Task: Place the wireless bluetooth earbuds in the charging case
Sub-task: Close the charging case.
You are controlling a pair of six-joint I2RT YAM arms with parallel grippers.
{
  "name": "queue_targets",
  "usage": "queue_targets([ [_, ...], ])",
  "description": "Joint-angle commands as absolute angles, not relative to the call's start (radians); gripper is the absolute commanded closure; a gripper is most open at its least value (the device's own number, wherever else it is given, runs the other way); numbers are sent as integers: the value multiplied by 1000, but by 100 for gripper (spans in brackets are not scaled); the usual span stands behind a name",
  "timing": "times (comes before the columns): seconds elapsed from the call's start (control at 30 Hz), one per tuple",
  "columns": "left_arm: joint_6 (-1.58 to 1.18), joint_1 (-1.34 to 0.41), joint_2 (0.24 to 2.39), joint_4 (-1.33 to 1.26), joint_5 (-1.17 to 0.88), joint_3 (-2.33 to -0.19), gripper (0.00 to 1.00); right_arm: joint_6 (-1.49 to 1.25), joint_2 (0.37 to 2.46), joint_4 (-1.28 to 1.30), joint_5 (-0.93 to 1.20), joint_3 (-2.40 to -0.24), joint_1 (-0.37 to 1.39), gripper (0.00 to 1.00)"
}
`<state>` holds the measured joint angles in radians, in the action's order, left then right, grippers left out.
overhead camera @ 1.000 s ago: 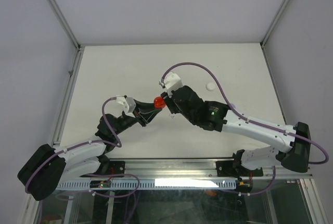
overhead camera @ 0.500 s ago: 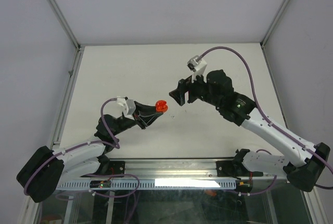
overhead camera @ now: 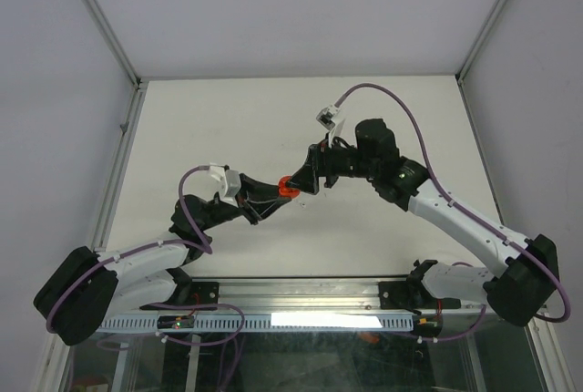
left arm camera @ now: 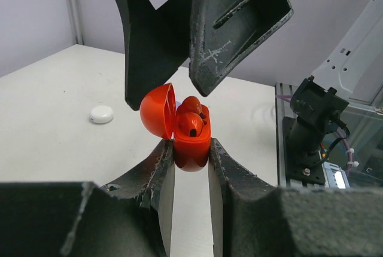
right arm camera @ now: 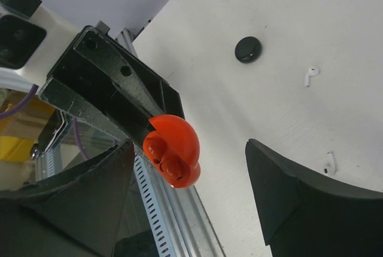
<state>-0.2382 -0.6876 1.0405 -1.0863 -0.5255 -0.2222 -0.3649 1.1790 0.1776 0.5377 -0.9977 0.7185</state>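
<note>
The right claw [right arm camera: 190, 148] is near the middle of the table [overhead camera: 228, 118], about where it stood half a second ago, and its jaws are spread wider than before. They hold nothing; the two fingers hang just above the case [left arm camera: 192, 143], one on either side of the raised lid [left arm camera: 157, 113], and whether either touches it cannot be told. Left claw [left arm camera: 190, 155] is narrow, pinching the lower half of the red case and holding it up off the table with the lid tipped open. Two red buds [left arm camera: 191, 124] sit in the wells, though how fully they are seated is hard to judge. Further out, on the table, lie two loose white buds [right arm camera: 309, 76], a black case [right arm camera: 248, 49] and a white case [left arm camera: 102, 114], all well apart from the grip. As I judge it, the danger is in pressing the lid shut: the case is gripped low, so a push from above or off-centre could pivot it or slip it out of the pinch. A proud bud would block the lid or pop out.
</note>
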Motion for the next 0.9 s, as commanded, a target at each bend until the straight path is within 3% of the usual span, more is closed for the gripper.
queue_targets([
  [0.0, -258, -694, 1042, -1158, -554, -267, 100, -433, 1166, 52, 699, -982, 705, 23],
  [0.47, -291, -694, 1037, -1071, -492, -269, 100, -434, 1156, -25, 862, -967, 688, 26],
  [0.87, -369, -695, 1055, -951, -365, -284, 100, -350, 1124, 26, 777, -967, 687, 27],
])
